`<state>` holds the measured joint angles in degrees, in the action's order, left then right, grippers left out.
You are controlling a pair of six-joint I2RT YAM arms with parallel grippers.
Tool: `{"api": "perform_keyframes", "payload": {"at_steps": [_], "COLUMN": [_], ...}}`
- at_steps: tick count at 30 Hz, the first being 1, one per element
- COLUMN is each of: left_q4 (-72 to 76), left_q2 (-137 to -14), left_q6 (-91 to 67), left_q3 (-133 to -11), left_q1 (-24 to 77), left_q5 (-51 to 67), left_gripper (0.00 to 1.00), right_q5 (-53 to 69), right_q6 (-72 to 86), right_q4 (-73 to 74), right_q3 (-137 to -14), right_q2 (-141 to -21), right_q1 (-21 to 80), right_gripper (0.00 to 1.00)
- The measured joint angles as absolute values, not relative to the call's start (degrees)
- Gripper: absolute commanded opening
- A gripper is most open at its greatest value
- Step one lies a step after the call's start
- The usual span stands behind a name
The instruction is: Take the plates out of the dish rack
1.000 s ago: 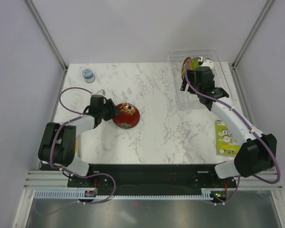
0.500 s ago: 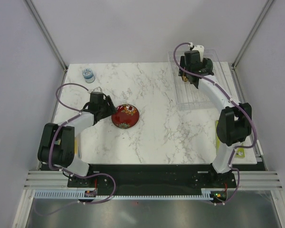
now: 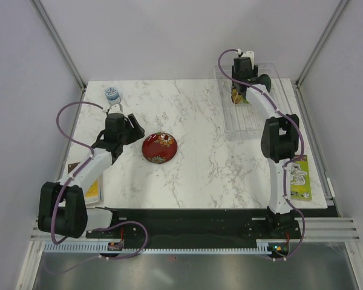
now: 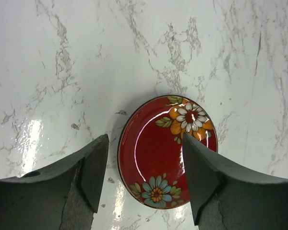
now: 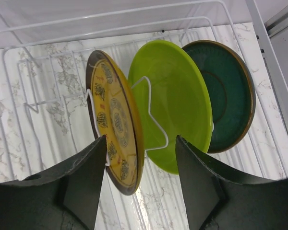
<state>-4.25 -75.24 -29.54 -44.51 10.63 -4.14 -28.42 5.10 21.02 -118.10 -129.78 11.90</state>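
The red floral plate (image 3: pixel 160 147) (image 4: pixel 165 151) lies flat on the marble table. My left gripper (image 3: pixel 126 128) (image 4: pixel 144 141) hovers just left of it, open, touching nothing. The dish rack (image 3: pixel 254 121) (image 5: pixel 38 103) stands at the back right. In it stand on edge an amber-brown plate (image 5: pixel 115 139), a lime green plate (image 5: pixel 175 105) and a dark teal plate (image 5: pixel 225 93). My right gripper (image 3: pixel 242 90) (image 5: pixel 141 139) is over them, open. Its jaws straddle the amber plate's near rim and a wire loop without pressing on either.
A small blue-grey round container (image 3: pixel 112 94) sits at the back left of the table. A green-and-white printed card (image 3: pixel 299 177) lies near the right edge. A yellow object (image 3: pixel 92 190) shows at the left edge under the left arm.
The left gripper has let go of the red plate and drawn back to its left. The right arm has stretched to the far end of the rack, over the standing plates.
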Motion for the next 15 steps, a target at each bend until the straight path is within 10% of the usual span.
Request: {"api": "perform_keyframes", "payload": {"at_steps": [15], "left_q4": [-4.8], "left_q2": [-70.5], "left_q6": [-29.0], "left_q3": [-45.5], "left_q1": [10.7], "left_q5": [-2.7], "left_gripper": [0.69], "right_q5": [-24.4], "right_q6": [2.2], "right_q4": [20.6], "right_q3": [-120.5], "right_q2": [-134.1], "right_q1": [9.8], "right_gripper": [0.21]}}
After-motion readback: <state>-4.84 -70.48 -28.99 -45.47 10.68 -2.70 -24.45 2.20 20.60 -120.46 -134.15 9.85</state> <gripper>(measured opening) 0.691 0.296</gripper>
